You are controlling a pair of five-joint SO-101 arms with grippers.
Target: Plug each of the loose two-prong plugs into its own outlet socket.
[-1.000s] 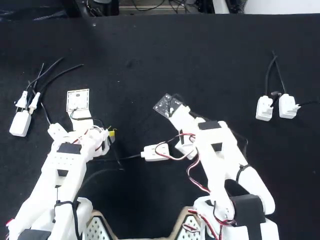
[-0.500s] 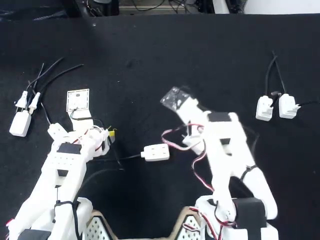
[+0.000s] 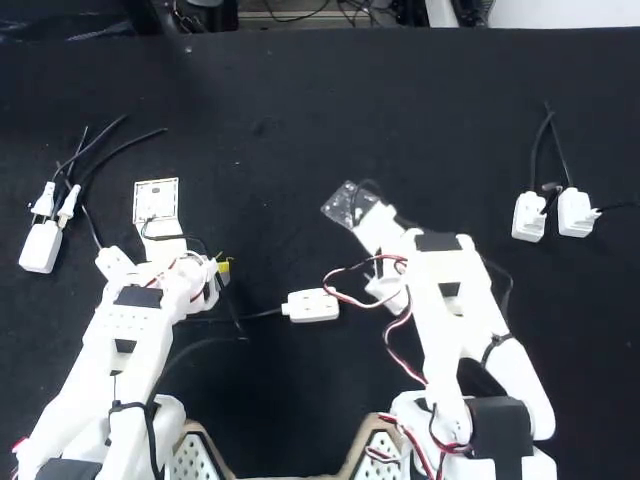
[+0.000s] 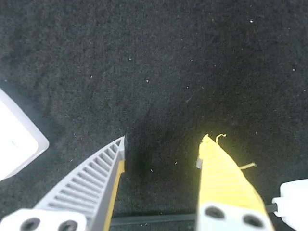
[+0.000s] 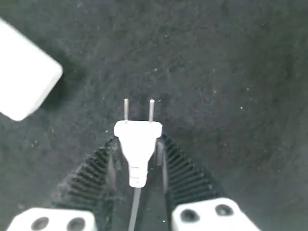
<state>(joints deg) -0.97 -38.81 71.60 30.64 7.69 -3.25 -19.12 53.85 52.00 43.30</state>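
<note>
In the right wrist view my right gripper (image 5: 137, 142) is shut on a white two-prong plug (image 5: 138, 144), prongs pointing away from the wrist, thin cable trailing back. A white outlet socket (image 5: 24, 77) lies on the black cloth ahead and to one side of the prongs, apart from them. From above, this socket (image 3: 311, 305) sits mid-table, with the right gripper (image 3: 378, 290) just right of it. My left gripper (image 4: 163, 144) is open over bare cloth, one finger yellow, and sits left of the socket (image 3: 215, 272).
Two more white sockets (image 3: 528, 216) (image 3: 575, 212) with black cables lie at the far right. Two loose plugs (image 3: 45, 200) (image 3: 68, 205) and a white adapter block (image 3: 40, 248) lie at the far left. The table's back half is open black cloth.
The right arm has shifted slightly right, and its gripper has closed on the plug. The left arm has not moved.
</note>
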